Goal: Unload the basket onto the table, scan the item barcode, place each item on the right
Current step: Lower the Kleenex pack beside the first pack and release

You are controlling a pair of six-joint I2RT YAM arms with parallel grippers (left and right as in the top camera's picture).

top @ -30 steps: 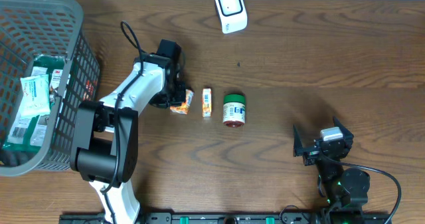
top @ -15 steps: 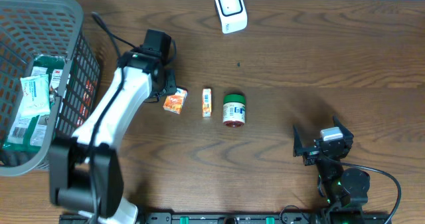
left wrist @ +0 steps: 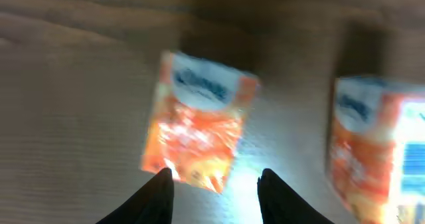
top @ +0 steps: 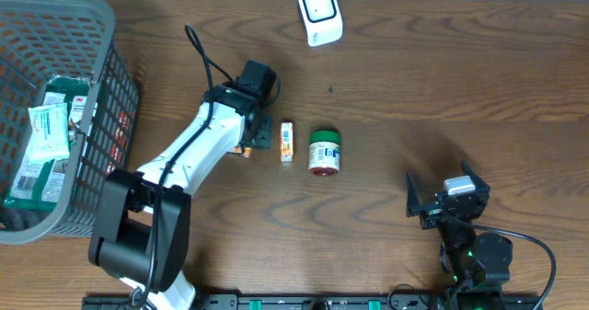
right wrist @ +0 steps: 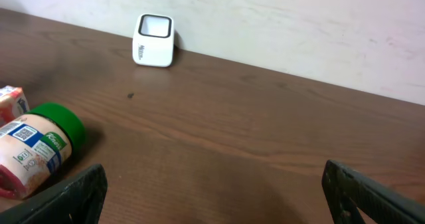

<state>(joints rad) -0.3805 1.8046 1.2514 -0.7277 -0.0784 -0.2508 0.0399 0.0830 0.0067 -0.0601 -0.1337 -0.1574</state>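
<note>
The orange packet (left wrist: pixel 198 139) lies flat on the wooden table (top: pixel 442 89), left of centre. In the left wrist view (blurred, so we cannot read the print) it sits just beyond the fingertips of the left gripper (left wrist: pixel 216 187), its near edge close to the left one. The two fingers stand moderately apart with nothing clamped between them, so we read this gripper as partly spread and holding nothing. From overhead the packet is mostly covered by that gripper, with only an orange corner showing.

Just to the right of the packet lies a small box (top: pixel 287 142), apart from it. Next in the row is a jar (top: pixel 324 152) with a green lid, on its side. The three form a short line across the middle of the table.

The white scanner (top: pixel 319 14) stands at the far edge, well apart from the row.

The right gripper (right wrist: pixel 214 184) is raised near the front right of the table, jaws spread wide, empty and well clear of the items. A grey basket (top: pixel 101 34) at the far left holds several packets (top: pixel 51 131).
</note>
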